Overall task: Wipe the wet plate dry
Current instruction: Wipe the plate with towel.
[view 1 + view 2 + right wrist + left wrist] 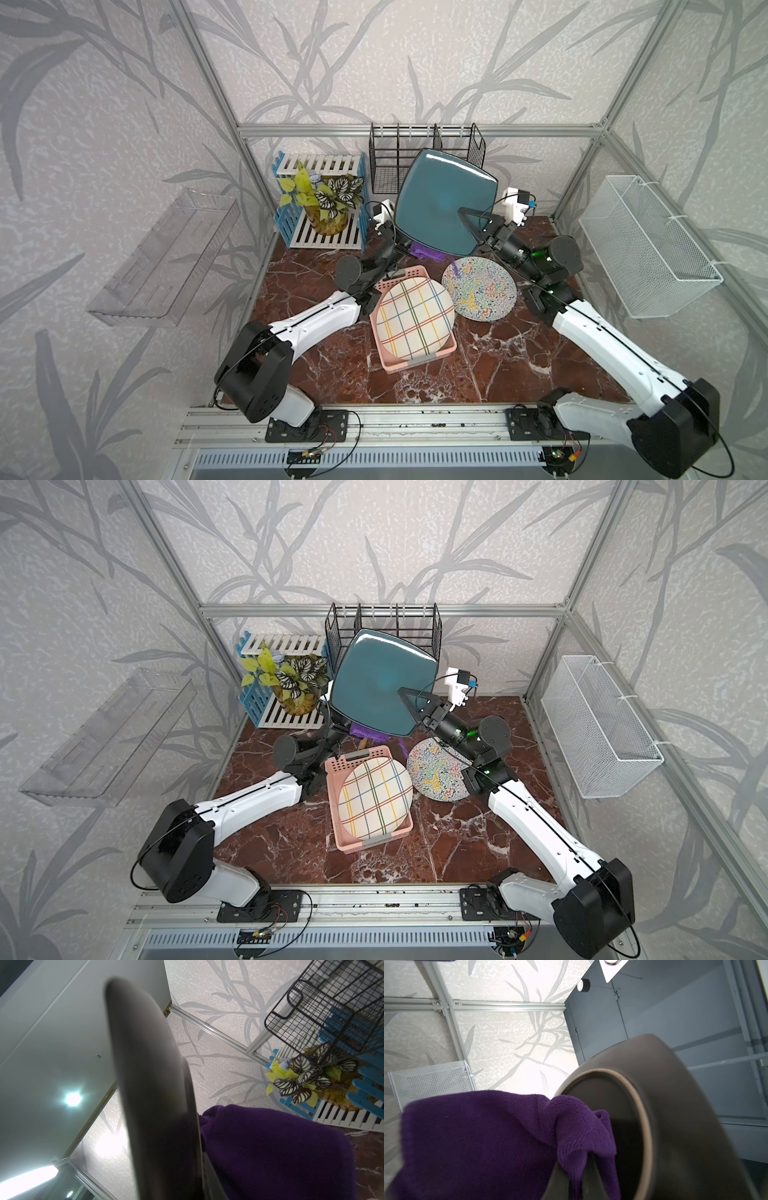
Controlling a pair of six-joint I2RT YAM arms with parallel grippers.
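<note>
In both top views a teal square plate (444, 199) (382, 679) hangs tilted above the table's back. My right gripper (468, 222) (409, 702) is shut on the plate's lower right rim. In the right wrist view the plate (149, 1084) shows edge-on between the jaws of the right gripper (187, 1187). A purple cloth (424, 250) (365, 731) peeks out beneath the plate. My left gripper (575, 1186) is shut on this cloth (488, 1136), which lies against the plate's dark underside (675, 1115). From above, the plate hides the left gripper's fingers.
A pink basket (386, 361) holds a plaid plate (415, 324) at the table's middle, with a colourful round plate (478, 289) beside it. A black wire rack (386, 166) and a potted plant (328, 199) stand at the back. A white mesh basket (648, 245) hangs on the right wall.
</note>
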